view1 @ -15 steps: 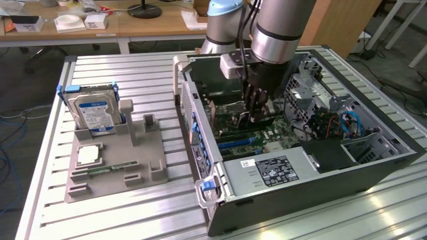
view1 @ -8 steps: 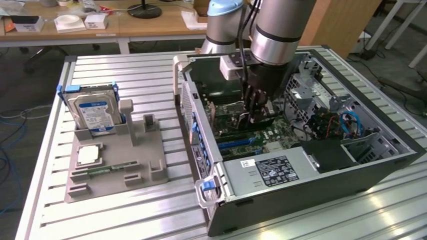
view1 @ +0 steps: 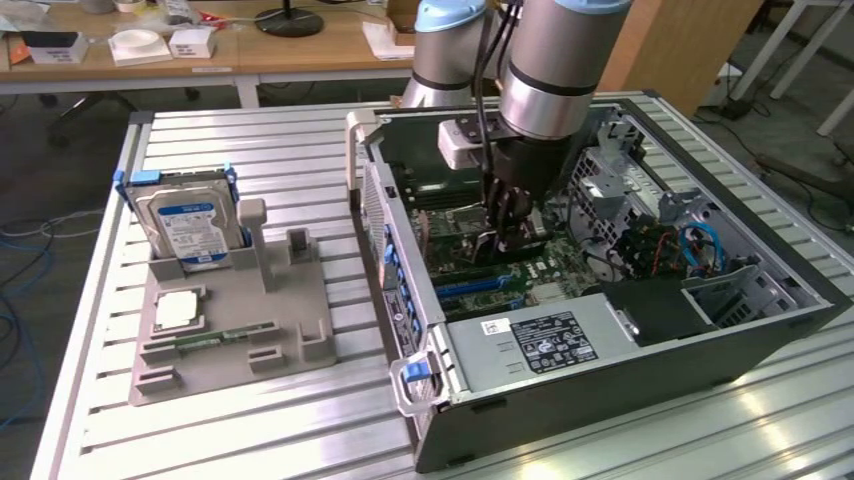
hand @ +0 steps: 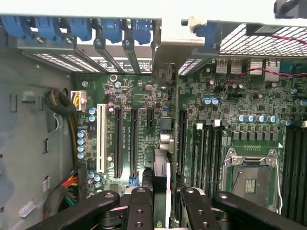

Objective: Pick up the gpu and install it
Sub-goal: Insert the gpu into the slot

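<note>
Currently the pincer (hand: 163, 201) is part closed, clamping the graphics card (hand: 161, 175) on edge between its fingers. The card hangs just over the motherboard (hand: 144, 103) slots, edge down, presumably for seating.

A robotics lab: slatted aluminium bench (view1: 267, 150), opened computer case (view1: 601, 400), cluttered wooden desk (view1: 294, 50) behind.

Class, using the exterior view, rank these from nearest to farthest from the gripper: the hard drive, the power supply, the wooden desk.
1. power supply: inside the case, by the gripper.
2. hard drive: outside the case, on the exterior view's left.
3. wooden desk: at the back, farthest.
</note>
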Controlling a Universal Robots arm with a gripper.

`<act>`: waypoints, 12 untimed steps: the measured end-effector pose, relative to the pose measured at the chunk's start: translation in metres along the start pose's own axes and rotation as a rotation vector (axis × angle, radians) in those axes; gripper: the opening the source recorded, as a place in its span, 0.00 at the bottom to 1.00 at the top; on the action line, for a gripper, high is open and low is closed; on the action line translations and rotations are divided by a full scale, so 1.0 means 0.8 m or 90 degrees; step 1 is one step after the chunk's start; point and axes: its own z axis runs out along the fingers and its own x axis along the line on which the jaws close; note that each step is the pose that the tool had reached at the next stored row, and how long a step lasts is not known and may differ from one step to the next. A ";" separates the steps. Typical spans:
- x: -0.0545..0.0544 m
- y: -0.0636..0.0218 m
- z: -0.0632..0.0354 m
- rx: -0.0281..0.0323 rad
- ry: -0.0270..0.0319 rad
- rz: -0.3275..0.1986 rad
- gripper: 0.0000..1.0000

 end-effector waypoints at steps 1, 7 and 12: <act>0.000 0.000 0.002 0.0001 -0.0001 0.000 0.27; 0.000 0.002 0.013 0.0003 0.0000 0.000 0.27; 0.000 0.002 0.021 0.0002 0.0000 0.000 0.27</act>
